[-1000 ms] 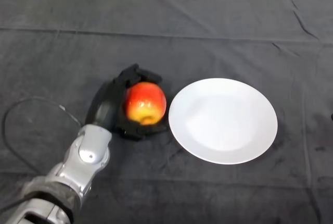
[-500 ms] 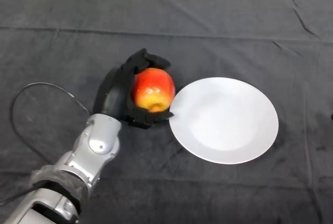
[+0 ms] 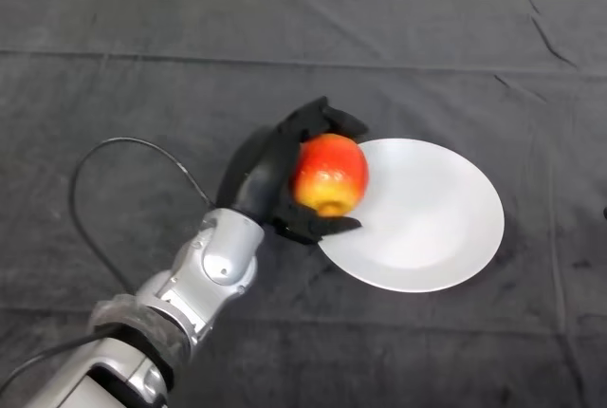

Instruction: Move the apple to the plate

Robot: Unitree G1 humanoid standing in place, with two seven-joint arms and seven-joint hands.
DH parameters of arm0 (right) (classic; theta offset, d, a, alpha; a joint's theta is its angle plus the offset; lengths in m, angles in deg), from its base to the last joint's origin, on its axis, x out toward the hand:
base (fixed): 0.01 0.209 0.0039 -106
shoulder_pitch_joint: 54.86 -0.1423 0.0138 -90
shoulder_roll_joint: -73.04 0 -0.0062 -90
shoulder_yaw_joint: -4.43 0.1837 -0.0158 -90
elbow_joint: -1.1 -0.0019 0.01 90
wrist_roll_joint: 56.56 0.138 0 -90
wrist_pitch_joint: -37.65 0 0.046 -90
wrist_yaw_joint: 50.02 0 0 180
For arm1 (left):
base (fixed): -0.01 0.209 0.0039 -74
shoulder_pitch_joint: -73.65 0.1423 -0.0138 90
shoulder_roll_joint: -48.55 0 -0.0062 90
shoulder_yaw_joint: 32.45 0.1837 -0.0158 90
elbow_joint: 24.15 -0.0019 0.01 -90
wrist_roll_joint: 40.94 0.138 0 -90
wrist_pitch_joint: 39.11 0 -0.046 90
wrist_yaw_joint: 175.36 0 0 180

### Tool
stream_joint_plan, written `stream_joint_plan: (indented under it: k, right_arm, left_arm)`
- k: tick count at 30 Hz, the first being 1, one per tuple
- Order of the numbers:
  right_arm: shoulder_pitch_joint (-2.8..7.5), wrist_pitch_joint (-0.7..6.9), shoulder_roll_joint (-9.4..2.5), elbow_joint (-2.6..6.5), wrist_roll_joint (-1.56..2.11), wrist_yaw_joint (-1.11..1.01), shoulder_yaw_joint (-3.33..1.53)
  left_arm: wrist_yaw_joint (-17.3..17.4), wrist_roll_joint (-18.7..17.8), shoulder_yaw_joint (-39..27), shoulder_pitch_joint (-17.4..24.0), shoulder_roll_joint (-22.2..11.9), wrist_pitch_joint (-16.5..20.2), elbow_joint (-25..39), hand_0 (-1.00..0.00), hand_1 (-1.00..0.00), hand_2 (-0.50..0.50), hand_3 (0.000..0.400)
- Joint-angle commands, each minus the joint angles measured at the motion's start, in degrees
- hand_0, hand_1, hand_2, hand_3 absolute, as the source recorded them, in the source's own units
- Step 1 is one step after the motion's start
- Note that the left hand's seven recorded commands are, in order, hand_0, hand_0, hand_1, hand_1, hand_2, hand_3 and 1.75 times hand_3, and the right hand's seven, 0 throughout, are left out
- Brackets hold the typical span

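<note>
A red and yellow apple [image 3: 329, 175] is held in my black left hand [image 3: 270, 173], whose fingers curl over its top and whose thumb wraps under it. The apple hangs over the left rim of a round white plate [image 3: 427, 223] that lies flat on the dark cloth. My silver-grey arm [image 3: 204, 275] reaches in from the lower left. The plate carries nothing.
Dark cloth [image 3: 303, 38] covers the whole table, with a few creases at the far right. The table's far edge runs along the top of the view.
My hand has carried the apple up and to the right, from beside the plate to over the plate's left rim. The plate has stayed in place.
</note>
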Motion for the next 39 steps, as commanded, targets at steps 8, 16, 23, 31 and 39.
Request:
stream_joint_plan:
  k: [8,16,23,31,39]
  right_arm:
    - [0.58,0.14,1.11,-0.25,-0.45,-0.1,1.38]
    - [0.55,0.14,1.14,-0.17,-0.46,-0.15,1.37]
    - [0.53,0.14,1.17,-0.11,-0.48,-0.2,1.37]
    - [0.5,0.14,1.19,-0.03,-0.49,-0.25,1.37]
    - [0.47,0.14,1.22,0.03,-0.51,-0.3,1.36]
  left_arm:
    - [-0.5,-2.4,5.9,-5.0,1.6,-0.3,-0.2,-1.0,-1.0,0.0,0.4]
    - [-0.5,-4.9,11.0,-5.3,1.9,-0.2,-0.1,-1.0,-1.0,0.0,0.4]
    - [0.3,-6.8,14.4,-5.5,1.5,-0.5,-0.2,-1.0,-1.0,0.0,0.4]
    - [1.4,-8.6,16.7,-5.9,1.2,-0.4,-0.6,-0.88,-1.0,0.06,0.4]
    - [2.3,-9.9,18.3,-6.2,1.1,-0.2,-1.1,-0.37,-0.78,0.2,0.311]
